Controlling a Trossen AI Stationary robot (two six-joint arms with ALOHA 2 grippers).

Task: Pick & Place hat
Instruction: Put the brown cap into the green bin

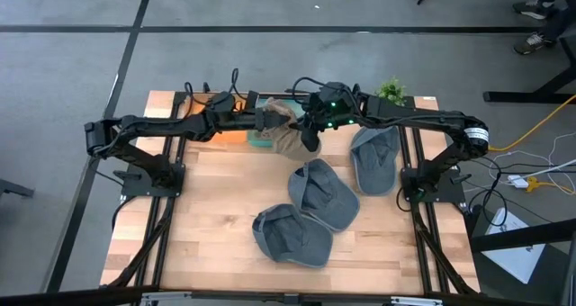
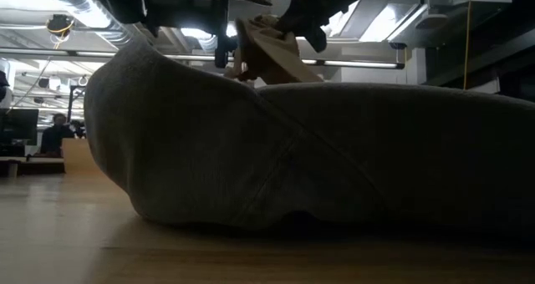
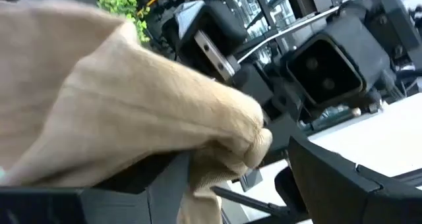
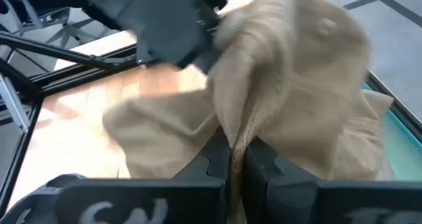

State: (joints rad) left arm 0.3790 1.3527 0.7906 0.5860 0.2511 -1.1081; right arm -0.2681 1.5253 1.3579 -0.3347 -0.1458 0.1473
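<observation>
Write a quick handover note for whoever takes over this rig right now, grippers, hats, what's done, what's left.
Right gripper: shut on the tan fabric hat, held in the air at the table's far edge, over a teal bin.
Left gripper: beside the same hat; fingers open.
Three grey fabric caps lie on the wooden table.
Done: tan hat lifted.
Left: set it down, then likely the grey caps.

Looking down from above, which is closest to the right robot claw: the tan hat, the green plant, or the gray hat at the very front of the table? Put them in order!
From the right gripper, which pinches the cloth at the table's back middle:
1. tan hat - in its grip.
2. green plant - back edge, toward the right side.
3. front gray hat - nearest the front edge, farthest away.
</observation>
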